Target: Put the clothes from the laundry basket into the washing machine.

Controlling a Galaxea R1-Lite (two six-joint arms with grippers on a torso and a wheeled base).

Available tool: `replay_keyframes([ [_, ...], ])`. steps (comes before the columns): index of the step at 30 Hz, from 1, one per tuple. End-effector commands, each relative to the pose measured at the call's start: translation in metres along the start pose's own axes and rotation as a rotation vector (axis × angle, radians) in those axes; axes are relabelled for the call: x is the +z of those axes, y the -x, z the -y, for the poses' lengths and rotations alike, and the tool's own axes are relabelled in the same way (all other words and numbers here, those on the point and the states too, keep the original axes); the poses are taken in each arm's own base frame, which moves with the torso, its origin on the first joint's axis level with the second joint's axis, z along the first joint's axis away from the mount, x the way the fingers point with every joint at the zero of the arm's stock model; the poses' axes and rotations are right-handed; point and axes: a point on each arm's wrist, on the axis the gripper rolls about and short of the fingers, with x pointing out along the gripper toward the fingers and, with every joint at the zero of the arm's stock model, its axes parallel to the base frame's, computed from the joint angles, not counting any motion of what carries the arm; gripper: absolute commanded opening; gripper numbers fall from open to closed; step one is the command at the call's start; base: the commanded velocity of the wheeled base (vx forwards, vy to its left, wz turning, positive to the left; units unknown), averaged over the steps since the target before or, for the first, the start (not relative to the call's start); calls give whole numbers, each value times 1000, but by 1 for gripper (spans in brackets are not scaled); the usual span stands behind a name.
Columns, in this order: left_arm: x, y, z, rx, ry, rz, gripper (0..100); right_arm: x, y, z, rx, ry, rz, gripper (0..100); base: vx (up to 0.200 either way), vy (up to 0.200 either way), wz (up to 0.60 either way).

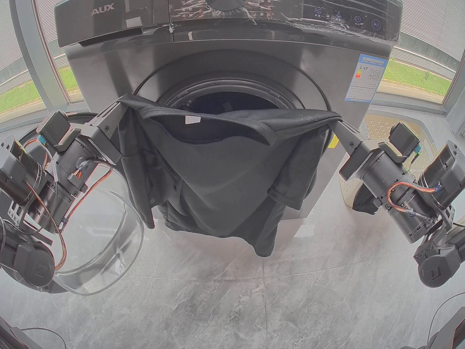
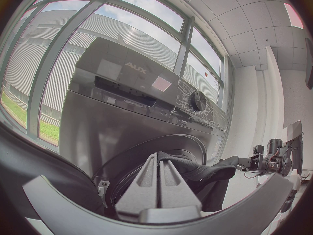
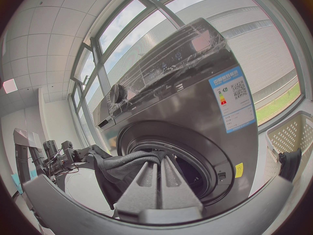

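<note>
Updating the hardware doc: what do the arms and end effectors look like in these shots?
The left arm and right arm: black and dark grey cylindrical joint housings, orange braided cables looping at the wrists, a boxy dark block with a small teal tab on each. The left end effector and right end effector: two long grey tapered fingers each, with moulded recesses.

Glossy grey marble-patterned floor tiles (image 1: 290, 292) meet tall grey-framed windows (image 2: 49, 62) showing a corrugated grey building (image 3: 260, 49) and a green grass strip (image 1: 416, 76). White square-panelled ceiling (image 2: 254, 23), plain white wall (image 2: 247, 121).
</note>
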Motion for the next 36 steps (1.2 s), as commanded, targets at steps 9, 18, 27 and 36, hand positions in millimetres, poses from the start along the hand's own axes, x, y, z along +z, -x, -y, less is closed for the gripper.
replay_keyframes([
  [9,5,0,0,-2,-2,18,0,15,2,3,-9,10,42,0,0,0,0],
  [18,4,0,1,-3,-1,15,0,16,1,3,-8,8,47,0,0,0,0],
  [27,2,2,9,-31,13,2,0,19,-2,2,-7,8,59,0,0,0,0],
  [36,-11,2,22,-75,39,-45,0,18,0,6,-22,14,56,0,0,0,0],
])
